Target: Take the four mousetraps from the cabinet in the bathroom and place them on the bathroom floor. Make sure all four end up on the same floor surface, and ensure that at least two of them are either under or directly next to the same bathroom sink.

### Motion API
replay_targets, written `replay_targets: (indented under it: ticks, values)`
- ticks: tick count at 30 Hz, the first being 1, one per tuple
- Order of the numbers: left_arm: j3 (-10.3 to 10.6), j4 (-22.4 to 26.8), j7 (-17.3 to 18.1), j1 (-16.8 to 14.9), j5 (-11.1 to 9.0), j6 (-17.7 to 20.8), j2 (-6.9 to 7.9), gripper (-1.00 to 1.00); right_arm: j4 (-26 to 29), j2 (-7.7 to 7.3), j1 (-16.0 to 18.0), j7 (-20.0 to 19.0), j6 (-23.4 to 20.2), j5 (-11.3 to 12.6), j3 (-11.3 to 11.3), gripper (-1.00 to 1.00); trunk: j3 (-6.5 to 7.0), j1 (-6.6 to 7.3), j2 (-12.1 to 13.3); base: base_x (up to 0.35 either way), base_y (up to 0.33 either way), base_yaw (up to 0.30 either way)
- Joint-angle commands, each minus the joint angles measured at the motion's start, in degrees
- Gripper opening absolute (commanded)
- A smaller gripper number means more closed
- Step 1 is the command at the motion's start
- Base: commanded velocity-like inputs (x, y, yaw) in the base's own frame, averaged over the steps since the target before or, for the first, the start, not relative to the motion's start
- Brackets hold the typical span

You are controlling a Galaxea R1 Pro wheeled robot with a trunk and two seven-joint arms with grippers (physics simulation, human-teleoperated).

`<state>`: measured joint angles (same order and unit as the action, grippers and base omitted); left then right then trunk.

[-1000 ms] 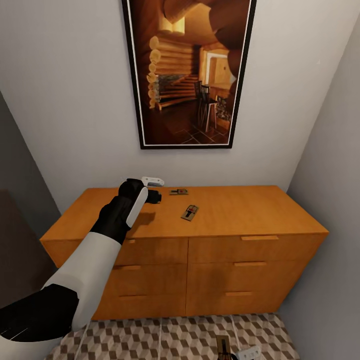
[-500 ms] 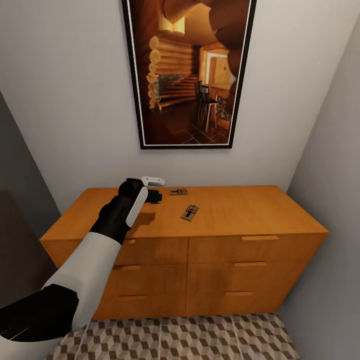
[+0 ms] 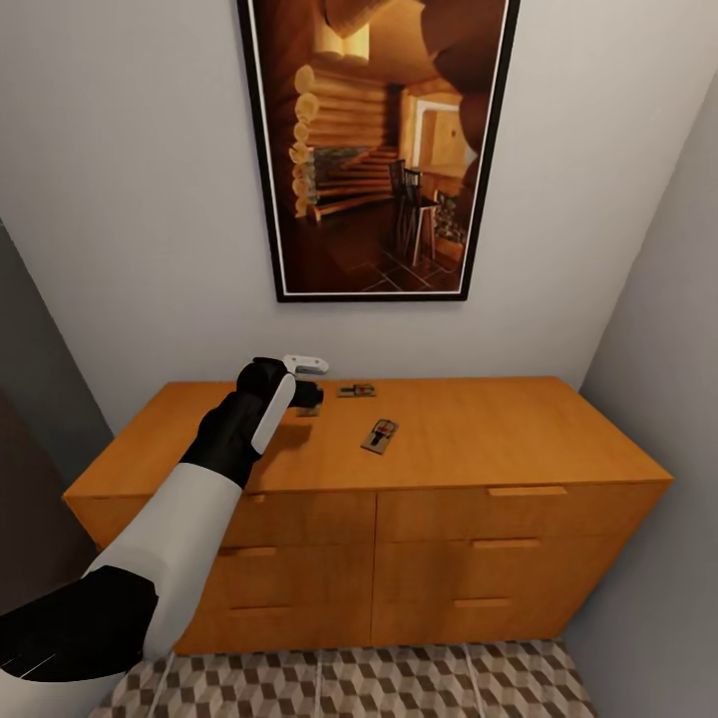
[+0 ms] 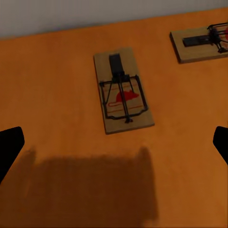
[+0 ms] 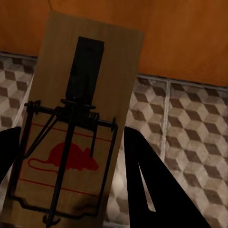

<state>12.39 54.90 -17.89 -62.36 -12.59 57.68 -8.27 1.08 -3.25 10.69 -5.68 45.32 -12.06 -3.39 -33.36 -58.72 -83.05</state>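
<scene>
Right gripper [image 5: 71,161] clamps a flat wooden mousetrap [image 5: 76,123] with black wire parts, held above the cube-patterned bathroom floor [image 5: 190,128]. Left gripper [image 4: 114,142] spread wide over the smooth orange cabinet [image 3: 499,429] top. Target trap [image 4: 122,91] lies just ahead between the fingers, long axis pointing away towards the wall. Two more traps: one right [image 3: 380,435], one farther back [image 3: 356,390].
</scene>
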Motion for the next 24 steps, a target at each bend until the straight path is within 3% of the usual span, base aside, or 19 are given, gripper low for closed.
replay_targets:
  ticks: [1,13,24]
  values:
    - [0.1,0.0,-0.6,0.0,-0.6,0.2,0.01,1.0,0.0,-0.01,0.0,-0.7,0.2,0.2,-0.4,-1.0,-0.06,-0.01,0.0,0.106,0.0,0.0]
    - [0.2,-0.9,-0.4,0.0,-0.7,0.6,-0.07,1.0,0.0,-0.01,0.0,-0.7,0.3,0.2,-0.4,-1.0,-0.06,-0.01,0.0,0.054,0.0,0.0]
    - [0.6,-6.4,-0.3,0.0,-0.9,0.9,-0.11,1.0,0.0,-0.01,0.0,-0.7,0.3,0.2,-0.4,-1.0,-0.06,-0.01,0.0,0.001,0.0,0.0]
